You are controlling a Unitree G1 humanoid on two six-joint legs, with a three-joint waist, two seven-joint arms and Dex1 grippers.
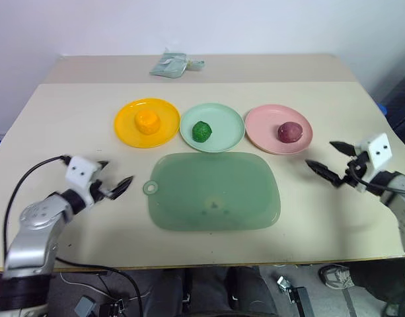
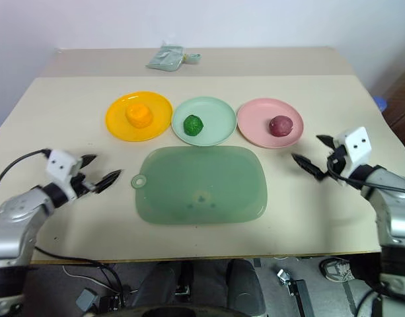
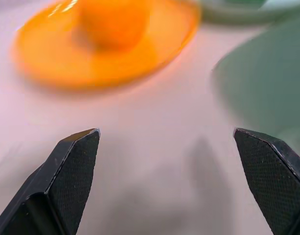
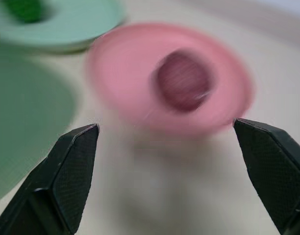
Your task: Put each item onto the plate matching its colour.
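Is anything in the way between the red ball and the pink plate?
No. The red ball already sits on the pink plate, so nothing visible blocks it. The right gripper is open and apart from it, over bare table.

Blurred in the left wrist view: yellow-orange plate [image 3: 105, 46] and orange ball [image 3: 113, 22], ball's top cut by the frame edge. Smeared in the right wrist view: pink plate [image 4: 169, 78] and dark red ball [image 4: 183, 81]. Green ball [image 4: 23, 9] cropped at the edge there. Too small to identify: crumpled greenish packet [image 1: 170, 65] at the table's far side.
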